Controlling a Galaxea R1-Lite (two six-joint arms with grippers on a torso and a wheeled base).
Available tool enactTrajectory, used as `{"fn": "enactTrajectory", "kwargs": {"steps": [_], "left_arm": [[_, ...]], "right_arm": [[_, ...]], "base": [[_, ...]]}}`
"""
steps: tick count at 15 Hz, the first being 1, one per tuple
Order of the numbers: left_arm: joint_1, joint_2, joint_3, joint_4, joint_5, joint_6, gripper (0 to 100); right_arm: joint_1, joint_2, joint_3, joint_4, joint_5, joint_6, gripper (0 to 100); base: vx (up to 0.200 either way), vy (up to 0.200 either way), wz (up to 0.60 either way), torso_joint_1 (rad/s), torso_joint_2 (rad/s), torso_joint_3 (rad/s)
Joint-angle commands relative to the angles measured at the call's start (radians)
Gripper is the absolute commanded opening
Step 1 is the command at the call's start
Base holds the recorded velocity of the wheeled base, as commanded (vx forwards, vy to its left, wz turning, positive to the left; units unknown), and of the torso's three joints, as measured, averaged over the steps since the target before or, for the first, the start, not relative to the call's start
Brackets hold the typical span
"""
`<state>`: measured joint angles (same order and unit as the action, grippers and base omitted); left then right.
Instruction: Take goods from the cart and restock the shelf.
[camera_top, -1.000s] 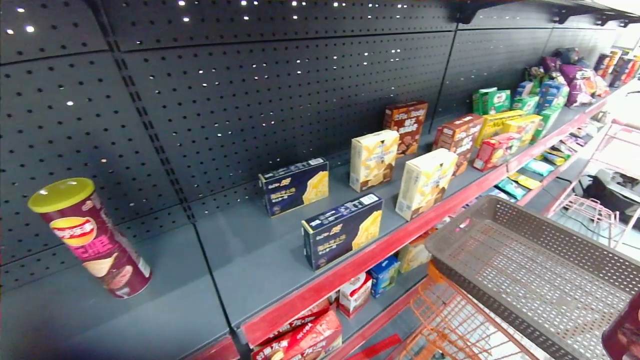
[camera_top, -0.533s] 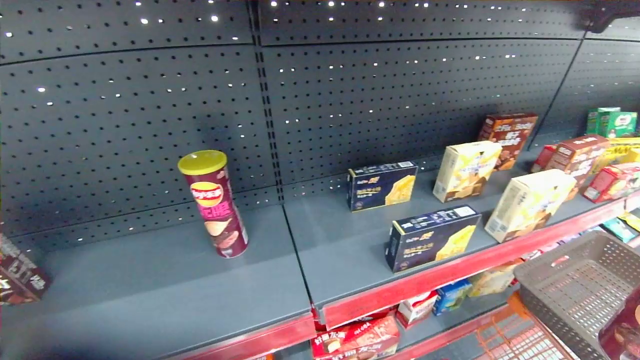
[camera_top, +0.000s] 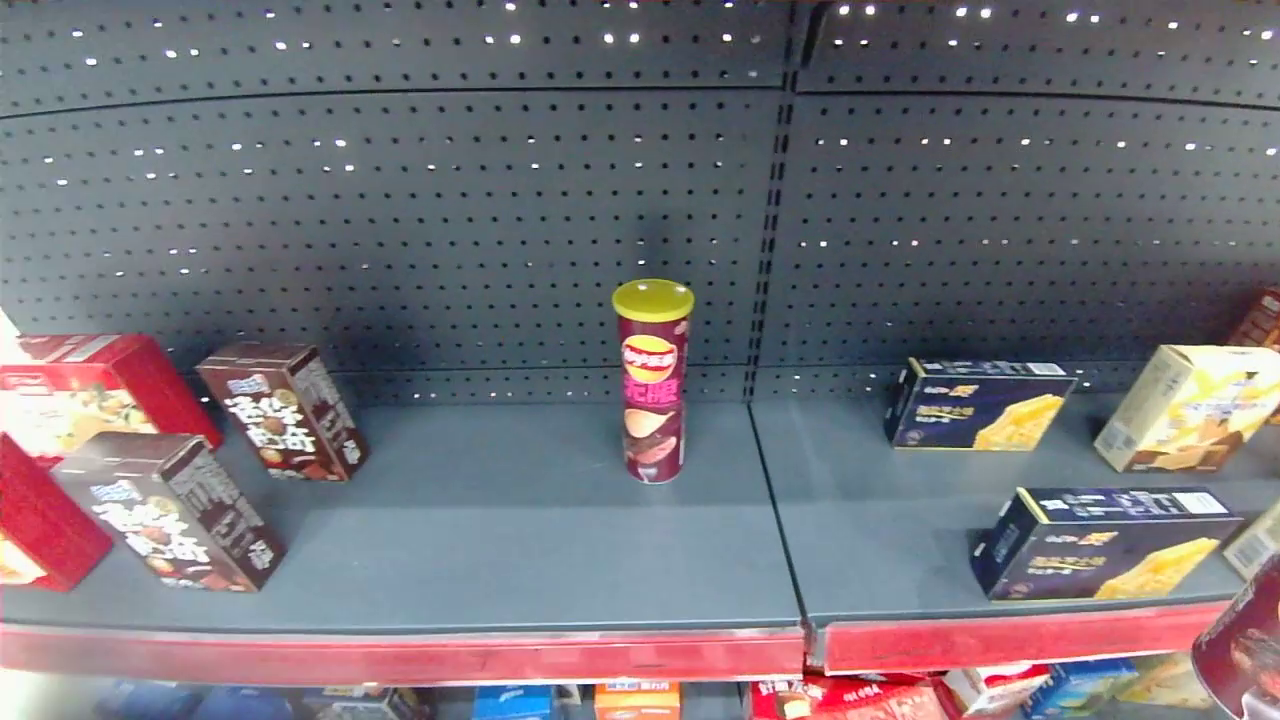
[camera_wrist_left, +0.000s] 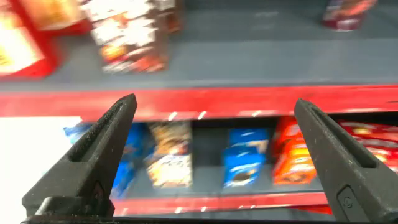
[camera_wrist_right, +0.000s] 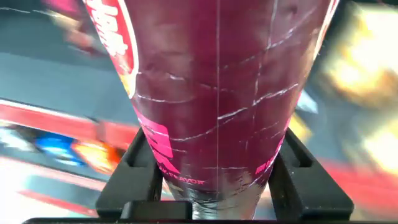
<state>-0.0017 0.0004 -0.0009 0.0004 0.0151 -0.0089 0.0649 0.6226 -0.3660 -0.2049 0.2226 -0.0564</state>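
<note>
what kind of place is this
Most likely a shop aisle: a red-edged shelf with a pegboard back, snack boxes set out in rows, and a chip can standing among them.

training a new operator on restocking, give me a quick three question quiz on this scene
1. True or false: the left gripper holds a box.
2. What is the right gripper shut on? A) a blue box B) a can C) a basket
3. Fill in: the yellow-lidded can on the shelf stands ____.

Key: 1 false, it is open and empty. 2 B. 3 upright.
</note>
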Motion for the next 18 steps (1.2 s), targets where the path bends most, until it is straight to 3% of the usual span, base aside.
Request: {"fn": "enactTrajectory", "kwargs": {"steps": [1, 3, 4, 7, 9, 12, 18], "left_arm": [[0.0, 0.001, -0.001, 0.0, 0.0, 0.0, 100], [0.0, 0.001, -0.001, 0.0, 0.0, 0.0, 100], [0.0, 0.001, -0.001, 0.0, 0.0, 0.0, 100], [0.0, 0.001, -0.001, 0.0, 0.0, 0.0, 100], [0.0, 0.001, -0.001, 0.0, 0.0, 0.0, 100], [0.0, 0.001, -0.001, 0.0, 0.0, 0.0, 100], [0.0, 0.001, 0.001, 0.0, 0.0, 0.0, 100]], "right_arm": [[0.015, 0.025, -0.054, 0.005, 0.012, 0.001, 0], [0.03, 0.031, -0.082, 0.009, 0.012, 0.023, 0], [0.05, 0.057, -0.165, 0.058, 0.017, 0.069, 0], [0.035, 0.051, -0.245, 0.194, 0.009, -0.017, 0], [0.027, 0.043, -0.249, 0.205, 0.031, -0.118, 0], [0.024, 0.048, -0.248, 0.205, 0.072, -0.122, 0], [0.026, 0.045, -0.229, 0.2, 0.075, -0.125, 0]], "base": [[0.0, 0.0, 0.6, 0.002, 0.0, 0.007], [0.0, 0.0, 0.6, -0.002, 0.0, -0.002], [0.0, 0.0, 0.6, -0.002, 0.0, 0.007], [0.0, 0.0, 0.6, 0.002, 0.0, 0.007], [0.0, 0.0, -0.6, 0.002, 0.0, 0.002], [0.0, 0.0, -0.6, 0.002, 0.0, 0.002], [0.0, 0.0, 0.0, 0.0, 0.0, 0.0]]}}
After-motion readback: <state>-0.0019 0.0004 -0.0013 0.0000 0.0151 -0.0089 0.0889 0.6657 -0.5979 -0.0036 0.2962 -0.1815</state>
